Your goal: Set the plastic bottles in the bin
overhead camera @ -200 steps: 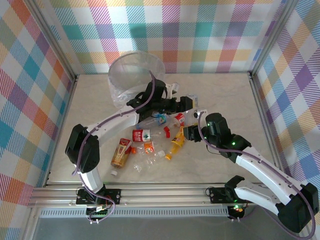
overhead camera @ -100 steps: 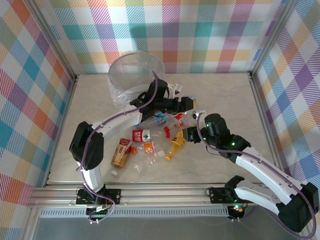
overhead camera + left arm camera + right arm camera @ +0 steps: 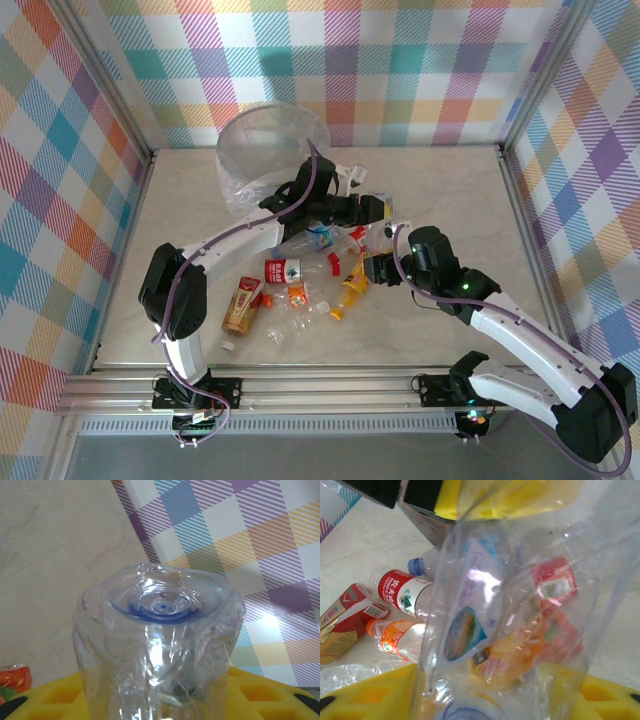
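the left gripper [image 3: 368, 210] reaches out over the middle of the table [image 3: 450, 190], to the right of the bin [image 3: 262, 150]. its yellow pads [image 3: 50, 692] press in on either side of a clear bottle [image 3: 160, 645], and the thin wall is crumpled between them, so these jaws are closed on it. the bottle's base points away from the wrist, toward the checked wall [image 3: 240, 540]. the right gripper [image 3: 378, 268] meets the same bottle from the near side. in its wrist view the bottle stands between its own yellow pads [image 3: 380, 690], with the left gripper's pad at the far end, but i cannot tell whether these jaws press the bottle or stand just off it. the other plastic bottles [image 3: 300, 295] lie in a loose heap on the table beside and below the two grippers, apart from the bin: a red-labelled bottle [image 3: 283, 270], an orange bottle [image 3: 350, 290] and a brown bottle [image 3: 242, 305] among them. the bin stands at the far side of the table, left of centre, lined with a clear bag.
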Available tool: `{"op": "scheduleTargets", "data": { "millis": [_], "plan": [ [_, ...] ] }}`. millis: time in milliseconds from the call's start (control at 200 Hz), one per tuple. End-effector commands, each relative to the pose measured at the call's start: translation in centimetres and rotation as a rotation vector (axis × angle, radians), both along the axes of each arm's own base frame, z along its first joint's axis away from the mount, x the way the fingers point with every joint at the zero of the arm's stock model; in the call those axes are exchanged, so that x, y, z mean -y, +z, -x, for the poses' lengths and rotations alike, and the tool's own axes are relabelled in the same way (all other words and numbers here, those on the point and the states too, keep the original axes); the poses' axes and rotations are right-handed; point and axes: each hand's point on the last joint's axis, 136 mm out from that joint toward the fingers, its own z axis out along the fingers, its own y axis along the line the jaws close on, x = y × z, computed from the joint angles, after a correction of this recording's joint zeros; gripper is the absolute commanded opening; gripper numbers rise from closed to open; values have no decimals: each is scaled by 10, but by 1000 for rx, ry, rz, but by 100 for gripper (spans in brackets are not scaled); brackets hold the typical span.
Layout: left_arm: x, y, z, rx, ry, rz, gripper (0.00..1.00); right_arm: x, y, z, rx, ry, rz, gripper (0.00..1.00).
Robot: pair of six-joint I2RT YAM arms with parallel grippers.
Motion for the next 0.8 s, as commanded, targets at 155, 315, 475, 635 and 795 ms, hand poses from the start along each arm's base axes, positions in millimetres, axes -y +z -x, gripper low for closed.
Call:
{"op": "scheduleTargets", "data": {
  "millis": [155, 315, 475, 635, 795],
  "plan": [
    [-27, 43, 1, 175, 41, -103, 49, -12, 34, 12, 39, 74, -102, 92],
    [-42, 65, -5, 237, 62, -144, 49, -7, 57, 20, 80, 64, -168, 100],
    [-57, 91, -11, 306, 82, -181, 49, -1, 79, 26, 157, 73, -193, 100],
    [-80, 119, -22, 386, 127, -219, 49, 9, 99, 31, 245, 65, -204, 100],
    [-106, 153, -33, 495, 196, -266, 49, 21, 122, 36, 321, 32, -230, 100]
  ]
}}
